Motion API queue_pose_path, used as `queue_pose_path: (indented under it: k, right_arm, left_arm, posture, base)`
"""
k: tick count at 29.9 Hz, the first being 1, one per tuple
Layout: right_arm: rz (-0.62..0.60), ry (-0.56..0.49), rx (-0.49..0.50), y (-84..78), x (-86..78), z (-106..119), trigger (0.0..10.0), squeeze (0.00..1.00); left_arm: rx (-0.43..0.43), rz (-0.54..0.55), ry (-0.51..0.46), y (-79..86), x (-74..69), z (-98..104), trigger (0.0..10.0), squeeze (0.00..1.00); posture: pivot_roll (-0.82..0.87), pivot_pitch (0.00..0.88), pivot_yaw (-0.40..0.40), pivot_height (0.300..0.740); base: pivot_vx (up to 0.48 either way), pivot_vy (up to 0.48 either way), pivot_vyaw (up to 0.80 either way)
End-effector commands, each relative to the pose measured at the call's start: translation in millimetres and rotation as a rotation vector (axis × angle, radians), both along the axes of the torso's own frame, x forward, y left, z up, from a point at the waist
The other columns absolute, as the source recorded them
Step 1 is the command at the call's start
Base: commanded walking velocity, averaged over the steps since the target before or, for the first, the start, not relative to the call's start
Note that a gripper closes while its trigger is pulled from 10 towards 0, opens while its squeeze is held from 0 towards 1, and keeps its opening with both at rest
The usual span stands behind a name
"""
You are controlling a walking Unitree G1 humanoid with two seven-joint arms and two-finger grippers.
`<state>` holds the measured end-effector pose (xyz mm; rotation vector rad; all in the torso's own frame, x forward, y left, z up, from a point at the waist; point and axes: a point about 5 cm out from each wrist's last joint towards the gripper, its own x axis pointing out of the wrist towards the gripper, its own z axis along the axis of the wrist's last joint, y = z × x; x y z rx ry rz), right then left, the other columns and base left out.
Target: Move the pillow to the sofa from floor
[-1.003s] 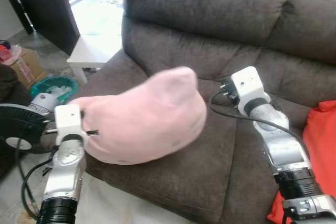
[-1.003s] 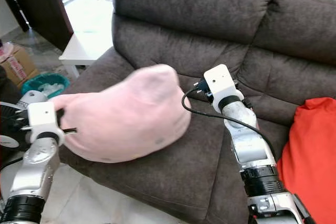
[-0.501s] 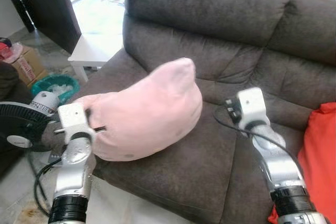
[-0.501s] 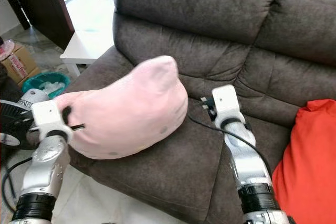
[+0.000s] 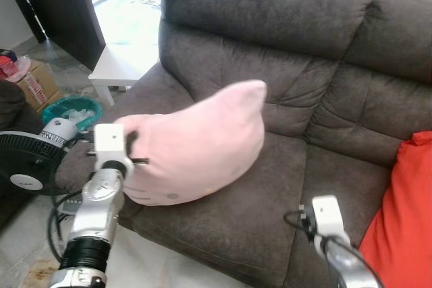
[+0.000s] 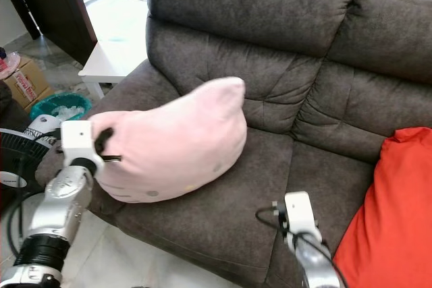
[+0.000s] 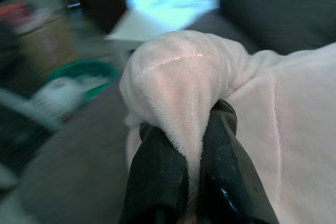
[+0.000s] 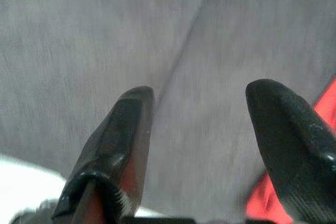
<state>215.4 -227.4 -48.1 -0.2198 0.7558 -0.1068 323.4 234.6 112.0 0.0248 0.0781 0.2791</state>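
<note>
We have carried the pillow [image 5: 196,141] further onto the sofa [image 5: 270,45]; our right arm has dropped back.
Our left end effector [image 7: 190,153] is clenched on the pillow's near corner, so the pillow lies ahead of it on the sofa's left seat, long axis running toward the backrest, far corner up. Our right end effector [image 8: 202,124] is spread, holding nothing, over the sofa's front edge.

Dark brown sofa [image 5: 270,45] dead ahead, deep tufted cushions. Beside its arm, a low white side table [image 5: 128,38] catching bright daylight. Dark door [image 5: 61,5] standing behind it. Down on the pale tiled floor [image 5: 27,261]: a black fan [image 5: 27,163], a teal basket [image 5: 67,109], a cardboard box [image 5: 30,85].
</note>
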Motion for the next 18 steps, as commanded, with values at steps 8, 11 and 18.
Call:
queue_pose_path:
  k: [8,11,18]
  right_arm:
    - [-0.008,0.028,0.024,3.8,-18.7,-15.2,10.0,0.00]
    - [-0.014,0.023,0.018,2.8,-17.9,-15.0,10.0,0.00]
    - [-0.018,0.027,0.017,1.3,-18.2,-16.2,10.0,0.00]
  left_arm:
    - [0.062,0.303,0.012,44.3,-18.5,-0.4,10.0,0.00]
    - [0.088,0.289,0.034,33.0,-17.7,-3.8,10.0,0.00]
    - [0.001,-0.113,0.021,-26.4,-1.4,-8.6,10.0,0.00]
  posture:
    - [0.12,0.097,-0.054,0.740]
    - [0.11,0.094,-0.057,0.740]
    - [0.11,0.093,-0.061,0.740]
  base:
    - [0.000,0.000,0.00]
    - [0.000,0.000,0.00]
    - [0.000,0.000,0.00]
